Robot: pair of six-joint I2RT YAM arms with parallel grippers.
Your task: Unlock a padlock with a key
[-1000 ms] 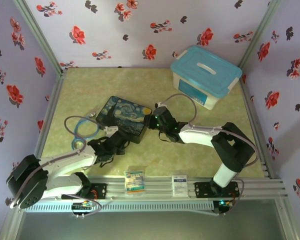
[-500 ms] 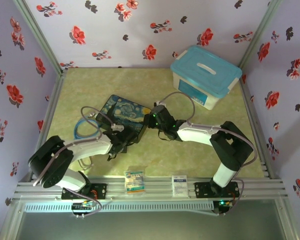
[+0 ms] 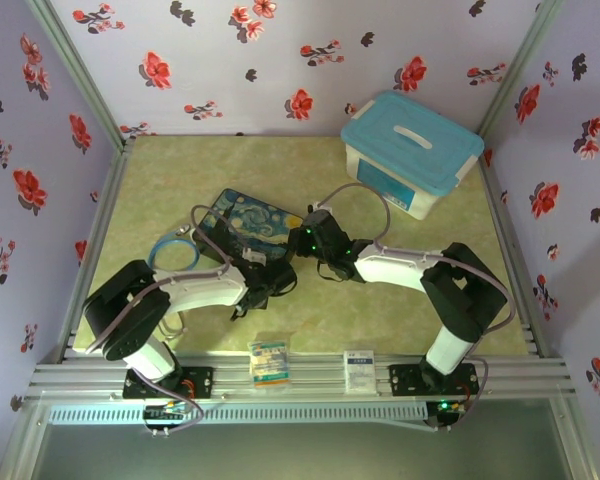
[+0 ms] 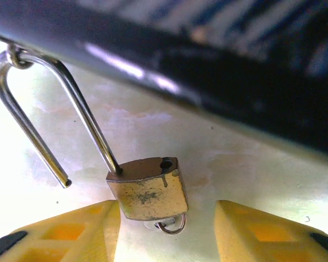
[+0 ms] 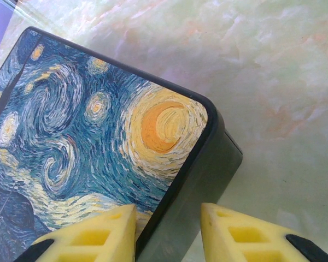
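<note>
- Padlock (image 4: 147, 188) hung at the tin's (image 5: 98, 109) side, just above the bench (image 5: 273, 82), its shackle (image 4: 82, 114) hooked through the tin's clasp loop (image 4: 13, 54)
- Shackle's short leg stood free of the body, with its end in open air beside the body; long leg was seated in the body
- The empty shackle hole showed on the body's top face, so the lock read as open
- A small wire ring (image 4: 174, 225) poked out under the body, likely the key's; the key itself was too hidden to tell
- Left claw (image 4: 165, 210) was released, with the padlock between its fingers (image 4: 71, 232); left finger sat just beside the body, right finger stood apart from it
- Right claw (image 5: 168, 213) hovered part-open above the tin's corner, one finger over the painted lid and one over the dark side wall; not clenched on the tin
- In the top view both claws met at the tin's near edge, left (image 3: 280, 275) and right (image 3: 302, 243)
- Progress, as a judgement: the unlocking itself looked done
- What was left looked minor: draw the left claw clear, perhaps free the key
- Slipping the shackle off the loop was not asked for
</note>
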